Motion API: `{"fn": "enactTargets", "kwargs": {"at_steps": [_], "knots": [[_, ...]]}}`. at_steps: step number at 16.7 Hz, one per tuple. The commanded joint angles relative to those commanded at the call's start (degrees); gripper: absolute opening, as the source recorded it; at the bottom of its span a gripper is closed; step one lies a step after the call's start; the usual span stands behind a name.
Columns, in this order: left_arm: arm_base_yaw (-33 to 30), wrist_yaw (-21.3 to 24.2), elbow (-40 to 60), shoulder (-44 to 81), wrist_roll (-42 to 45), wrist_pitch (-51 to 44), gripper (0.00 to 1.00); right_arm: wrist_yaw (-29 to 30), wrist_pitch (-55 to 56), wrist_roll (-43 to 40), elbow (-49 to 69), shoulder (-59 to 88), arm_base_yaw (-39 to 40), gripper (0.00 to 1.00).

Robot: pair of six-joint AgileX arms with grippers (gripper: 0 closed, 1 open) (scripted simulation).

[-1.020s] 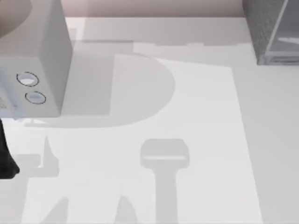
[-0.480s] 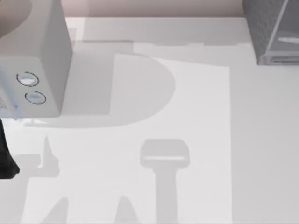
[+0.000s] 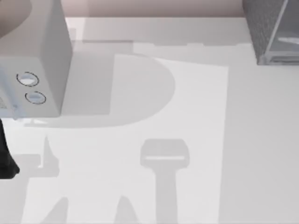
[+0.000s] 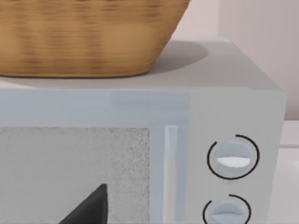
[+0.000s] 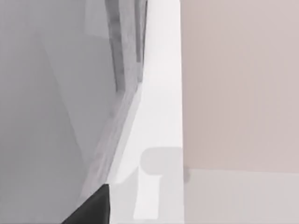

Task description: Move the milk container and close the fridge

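Now, fridge (image 3: pixel 271 32): far right corner of the surface (image 3: pixel 196 116), pale door panel facing the surface's middle.
Left arm (image 3: pixel 5 158): left edge of surface, before the light-grey box (image 3: pixel 37 56); end effector state cannot tell.
Basket (image 4: pixel 88 37): resting on that box.
Right end effector: state cannot tell.

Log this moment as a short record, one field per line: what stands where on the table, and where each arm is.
table: white surface, crossed by shadows
fridge: dark-grey speckled cabinet at the far right corner, pale door panel facing the table's middle
grey box: light-grey cabinet with two round dials at the far left; its front is close before the left wrist camera
basket: woven, on top of the grey box
left arm: dark part at the table's left edge
right wrist view: close beside the fridge's pale door panel
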Motion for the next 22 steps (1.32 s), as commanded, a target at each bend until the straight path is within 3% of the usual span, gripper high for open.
{"fn": "enactTargets", "kwargs": {"at_steps": [6,17,22], "knots": [[0.0,0.0,0.0,0.0,0.0,0.0,1.0,9.6,3.2,5.8,-3.9,-1.4,8.4,1.0],[0.0,0.0,0.0,0.0,0.0,0.0,1.0,34.4,16.7,29.5,-14.8,-9.5,46.8,1.0],[0.0,0.0,0.0,0.0,0.0,0.0,1.0,41.1,20.4,36.0,-17.3,-12.0,52.2,1.0]]}}
